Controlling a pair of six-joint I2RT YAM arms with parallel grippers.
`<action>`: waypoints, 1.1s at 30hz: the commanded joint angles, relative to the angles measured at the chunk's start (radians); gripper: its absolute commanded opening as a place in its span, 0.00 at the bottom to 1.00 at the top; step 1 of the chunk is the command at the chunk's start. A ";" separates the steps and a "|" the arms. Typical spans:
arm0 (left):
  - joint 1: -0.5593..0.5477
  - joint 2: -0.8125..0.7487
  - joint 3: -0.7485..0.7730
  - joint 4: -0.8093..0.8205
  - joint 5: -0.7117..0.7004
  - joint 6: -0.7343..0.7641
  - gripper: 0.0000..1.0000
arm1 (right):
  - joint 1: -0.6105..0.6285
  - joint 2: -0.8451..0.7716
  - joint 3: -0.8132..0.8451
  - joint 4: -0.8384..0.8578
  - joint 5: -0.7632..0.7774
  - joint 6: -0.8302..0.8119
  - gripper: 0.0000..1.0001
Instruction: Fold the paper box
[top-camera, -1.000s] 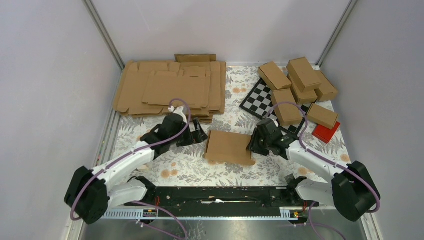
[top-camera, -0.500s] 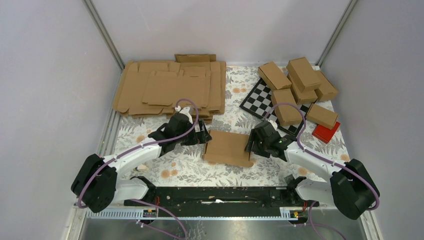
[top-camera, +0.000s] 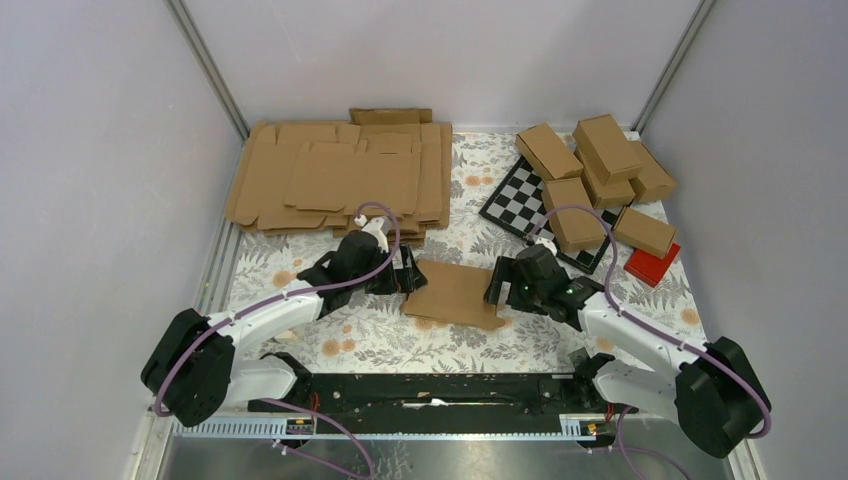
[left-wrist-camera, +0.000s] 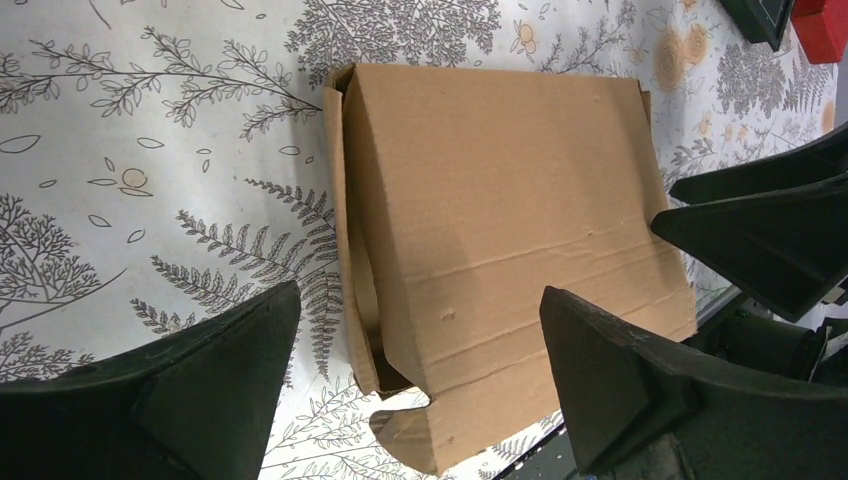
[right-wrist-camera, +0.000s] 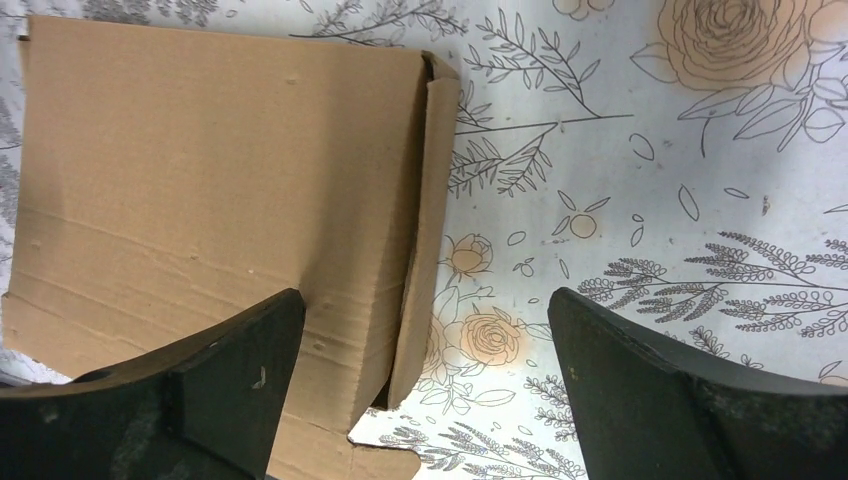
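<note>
The paper box (top-camera: 455, 293) lies nearly flat on the floral cloth between my two grippers, a partly folded brown cardboard piece with side flaps turned in. My left gripper (top-camera: 405, 272) is at its left edge and open. In the left wrist view the fingers of the left gripper (left-wrist-camera: 418, 300) straddle the folded left edge of the paper box (left-wrist-camera: 500, 200) without touching it. My right gripper (top-camera: 500, 285) is at the box's right edge, also open. The right wrist view shows the right gripper (right-wrist-camera: 425, 300) spread wide, with the turned-in right flap of the paper box (right-wrist-camera: 200, 200) between its fingers, ungripped.
A thick pile of flat cardboard blanks (top-camera: 340, 180) lies at the back left. Several folded cartons (top-camera: 600, 160) sit at the back right on a checkerboard (top-camera: 525, 195), with a red box (top-camera: 652, 265) beside them. Walls close in both sides.
My right gripper has opened wide and let go of the box's right edge. The left arm is still at the box's left edge. The box now lies slightly flatter.
</note>
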 joint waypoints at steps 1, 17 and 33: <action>-0.004 -0.044 0.000 0.053 0.036 0.034 0.99 | 0.010 -0.063 0.023 0.011 -0.019 -0.043 1.00; -0.005 0.017 -0.022 0.096 0.039 0.017 0.96 | 0.010 -0.002 -0.022 0.063 -0.127 -0.002 0.93; -0.041 0.164 -0.056 0.155 0.060 -0.011 0.27 | 0.009 0.057 -0.070 0.167 -0.150 0.033 0.52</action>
